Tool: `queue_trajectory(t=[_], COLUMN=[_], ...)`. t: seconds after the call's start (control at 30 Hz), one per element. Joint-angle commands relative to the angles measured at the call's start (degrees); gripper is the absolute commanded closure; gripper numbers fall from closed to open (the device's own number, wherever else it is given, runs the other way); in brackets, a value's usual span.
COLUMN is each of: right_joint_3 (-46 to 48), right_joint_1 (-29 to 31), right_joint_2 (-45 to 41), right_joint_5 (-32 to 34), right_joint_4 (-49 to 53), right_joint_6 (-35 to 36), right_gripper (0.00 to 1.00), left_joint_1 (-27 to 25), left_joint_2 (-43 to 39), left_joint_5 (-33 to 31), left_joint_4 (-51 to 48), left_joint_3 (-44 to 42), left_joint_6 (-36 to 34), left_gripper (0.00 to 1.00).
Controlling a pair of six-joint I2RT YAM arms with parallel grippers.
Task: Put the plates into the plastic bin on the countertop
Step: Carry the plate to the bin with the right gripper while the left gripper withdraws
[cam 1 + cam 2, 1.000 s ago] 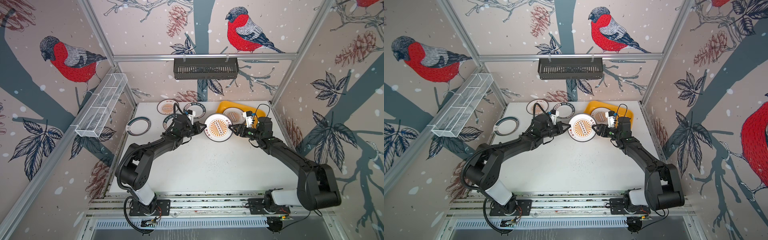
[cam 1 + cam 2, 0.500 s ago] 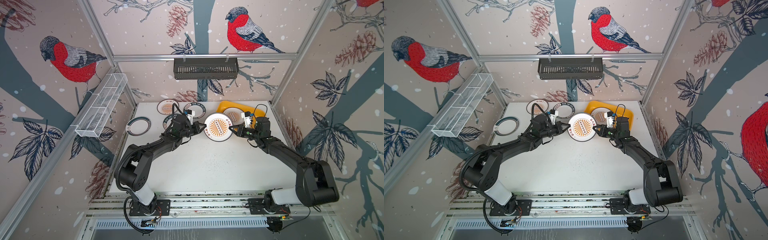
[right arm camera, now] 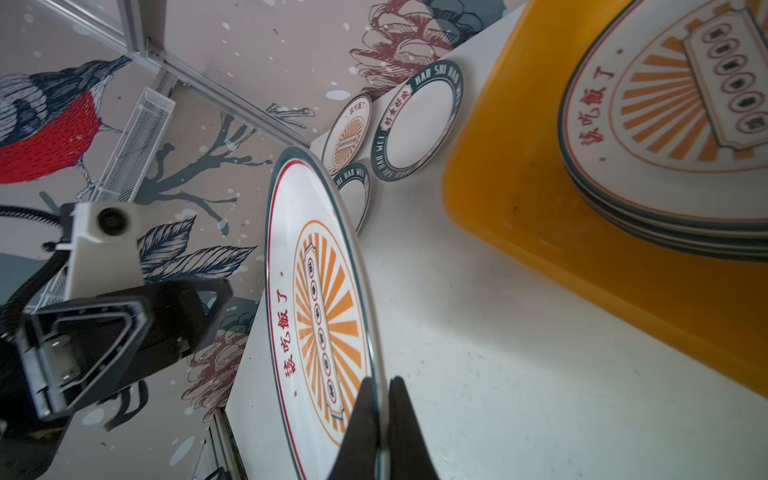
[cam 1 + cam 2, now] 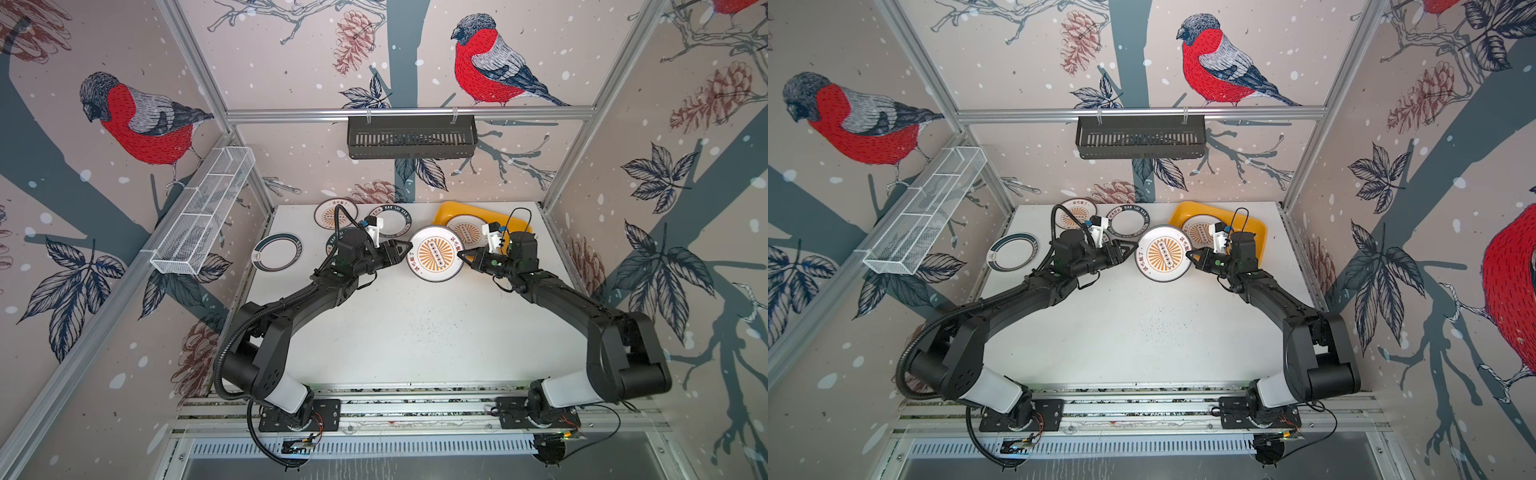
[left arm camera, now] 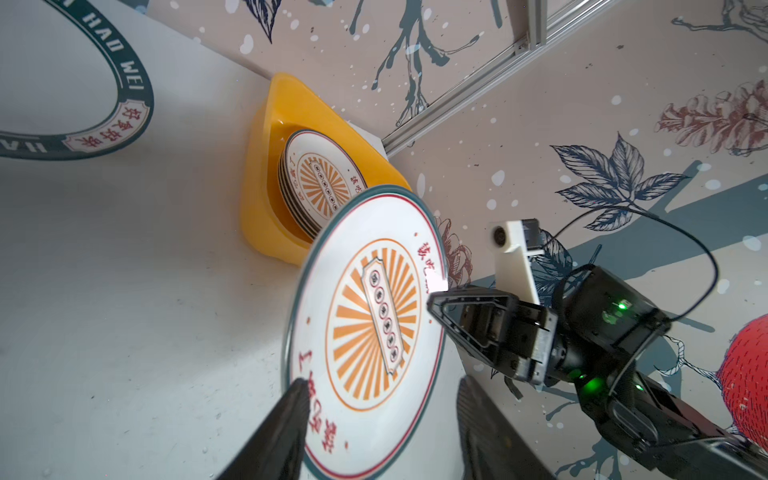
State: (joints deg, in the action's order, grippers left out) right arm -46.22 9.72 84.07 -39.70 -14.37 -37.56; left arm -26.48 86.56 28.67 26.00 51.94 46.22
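1. Far left, a dark-rimmed plate [image 4: 277, 252] lies flat on the countertop [image 4: 415, 332], well apart from both arms. Three more plates sit near the back wall: a sunburst one [image 4: 332, 212], a lettered-rim one [image 4: 390, 218], and one partly hidden under my left arm. None of these is in the bin yet.
2. The left gripper [image 4: 405, 250] holds nothing. Its jaws stand apart on either side of the carried plate's edge. In the left wrist view one of its fingers [image 5: 286, 419] overlaps the rim, and I cannot tell if it touches.
3. The carried plate [image 4: 435, 253] hangs face up between the two grippers, just beside the bin's near corner.
4. The right gripper [image 4: 464, 255] is clenched on that plate's opposite rim. In the right wrist view its fingers [image 3: 401, 419] pinch only a thin bite of the edge.
5. The plastic bin [image 4: 444, 211] sits at the back right, with a stack of plates [image 4: 467, 229] in its left half.
6. To do this step well, I would first draw the left arm straight back along the plate's plane, so that neither finger clips the rim.
7. A one-edge pinch will likely let the plate droop, so I would move the right arm slowly and keep the plate level.
8. Then I would lift it over the bin wall, lower it onto the stack, and open only once it rests.
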Motion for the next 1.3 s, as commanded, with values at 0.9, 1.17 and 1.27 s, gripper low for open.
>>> queue_trajectory(t=[0.9, 1.17, 1.27], right_joint_3=[-14.4, -19.1, -20.2], right_joint_1=[-14.5, -14.5, -14.5], right_joint_2=[14.1, 19.7, 21.4], right_joint_5=[8.2, 8.9, 8.9], right_joint_4=[1.2, 2.7, 2.9], right_joint_6=[-6.3, -5.3, -5.3], right_gripper=[0.98, 0.98, 0.98], left_joint_1=[-5.3, -5.6, -5.6], left_joint_2=[-18.8, -21.1, -21.4], left_joint_5=[-13.4, -14.6, -15.1], left_joint_4=[0.9, 1.0, 0.8], left_joint_3=[-11.5, -12.5, -12.5], left_joint_6=[-12.6, -13.6, -13.7], left_gripper=[0.04, 0.04, 0.04])
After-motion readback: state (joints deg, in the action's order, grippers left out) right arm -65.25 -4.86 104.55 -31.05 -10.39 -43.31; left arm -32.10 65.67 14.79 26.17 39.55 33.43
